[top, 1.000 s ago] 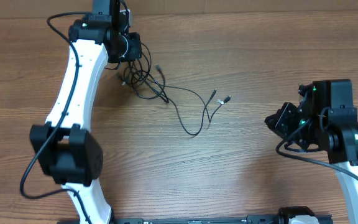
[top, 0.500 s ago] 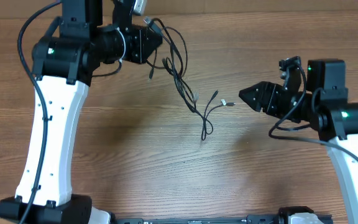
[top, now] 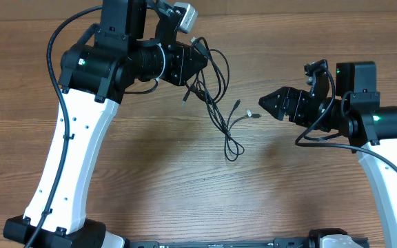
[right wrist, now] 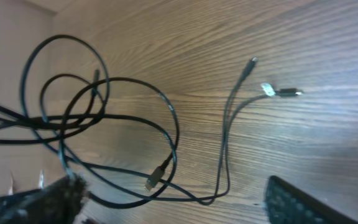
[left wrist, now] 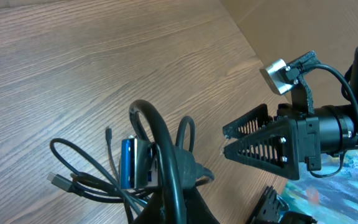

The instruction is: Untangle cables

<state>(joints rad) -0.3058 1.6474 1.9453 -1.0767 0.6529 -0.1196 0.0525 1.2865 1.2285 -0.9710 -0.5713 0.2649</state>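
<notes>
My left gripper point(top: 197, 63) is shut on a tangled bundle of thin black cables point(top: 219, 117) and holds it above the wooden table. Loops hang from the jaws, and a long strand trails down to the table surface. Two small plug ends point(top: 253, 115) lie just left of my right gripper point(top: 264, 103), which stands open and points at them. In the left wrist view the cables point(left wrist: 98, 180) and a blue plug point(left wrist: 129, 163) bunch against my gripper point(left wrist: 179, 199). In the right wrist view the cables' loops point(right wrist: 104, 124) and plug ends point(right wrist: 278, 92) lie ahead of the spread fingers point(right wrist: 297, 202).
The wooden table point(top: 150, 179) stretches around the cables. The left arm's white links point(top: 74, 151) cross the left side and the right arm's white link point(top: 391, 186) the right side. A coloured mat point(left wrist: 353, 186) shows at the left wrist view's lower right.
The left gripper has lifted the bundle off the table and carried it to the right. The right arm has swung left toward the plug ends, and its jaws have opened.
</notes>
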